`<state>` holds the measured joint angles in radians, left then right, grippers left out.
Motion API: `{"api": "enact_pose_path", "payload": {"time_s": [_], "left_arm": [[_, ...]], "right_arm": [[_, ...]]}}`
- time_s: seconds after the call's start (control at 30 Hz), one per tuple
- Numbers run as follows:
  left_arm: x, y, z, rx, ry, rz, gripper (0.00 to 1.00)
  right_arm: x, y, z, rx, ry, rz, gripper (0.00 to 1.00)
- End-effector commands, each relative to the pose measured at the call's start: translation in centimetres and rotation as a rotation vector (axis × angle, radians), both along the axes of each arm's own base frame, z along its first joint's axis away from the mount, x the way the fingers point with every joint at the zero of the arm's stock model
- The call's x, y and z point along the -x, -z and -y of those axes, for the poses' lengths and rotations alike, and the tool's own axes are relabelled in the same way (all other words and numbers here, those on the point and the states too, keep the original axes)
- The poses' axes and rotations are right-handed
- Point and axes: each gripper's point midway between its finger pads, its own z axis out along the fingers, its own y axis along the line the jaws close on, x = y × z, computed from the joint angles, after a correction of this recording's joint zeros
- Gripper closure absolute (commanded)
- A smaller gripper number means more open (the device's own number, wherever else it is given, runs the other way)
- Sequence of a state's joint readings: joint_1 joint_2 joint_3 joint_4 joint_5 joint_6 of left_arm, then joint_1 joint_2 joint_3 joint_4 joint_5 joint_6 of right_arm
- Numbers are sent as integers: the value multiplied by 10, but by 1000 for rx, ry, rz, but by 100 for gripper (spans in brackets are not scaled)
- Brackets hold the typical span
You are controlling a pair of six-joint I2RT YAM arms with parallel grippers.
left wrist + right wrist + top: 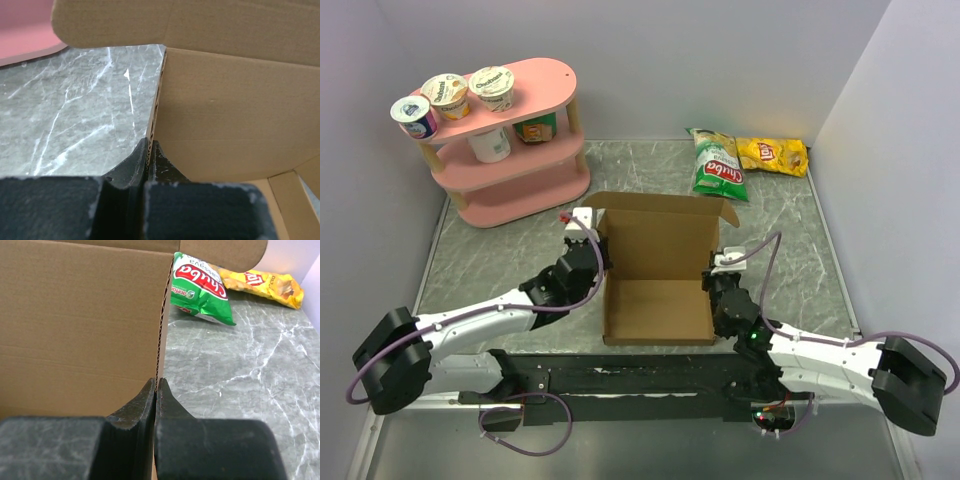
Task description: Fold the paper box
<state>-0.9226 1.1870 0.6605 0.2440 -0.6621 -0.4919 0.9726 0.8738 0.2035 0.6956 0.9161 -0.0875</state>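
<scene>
The paper box [657, 300] is a plain brown cardboard tray in the middle of the table, with its lid [658, 238] standing up at the far side. My left gripper [599, 256] is shut on the box's left side wall; in the left wrist view the corrugated edge [156, 107] runs straight into the pinched gripper [149, 146]. On the other side my right gripper [713, 276] is shut on the right side wall. The right wrist view shows that wall's edge [161, 325] clamped in the gripper [156, 383], with the wall's brown face [75, 330] to its left.
A pink three-tier shelf [535, 165] with several yoghurt cups stands at the back left. A green chip bag [718, 163] and a yellow chip bag [772, 155] lie at the back right. White walls enclose the grey marbled table [790, 250] on three sides.
</scene>
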Motion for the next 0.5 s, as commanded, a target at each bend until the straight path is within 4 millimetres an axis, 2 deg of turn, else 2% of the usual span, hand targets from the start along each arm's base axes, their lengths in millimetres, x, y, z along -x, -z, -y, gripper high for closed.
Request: {"api": "enact_pose_path", "payload": {"time_s": [0.0,0.17,0.47], "left_arm": [[18,-7,30,216,120,17,99],[25,12,19,221,84,11,99],[42,37,17,174,59,3,99]], "right_arm": [[7,-17,-34,-86,-115,60,100],[11,-6,-38,-61,-85,39,100],[27,4,-41,-30,24,12,100]]}}
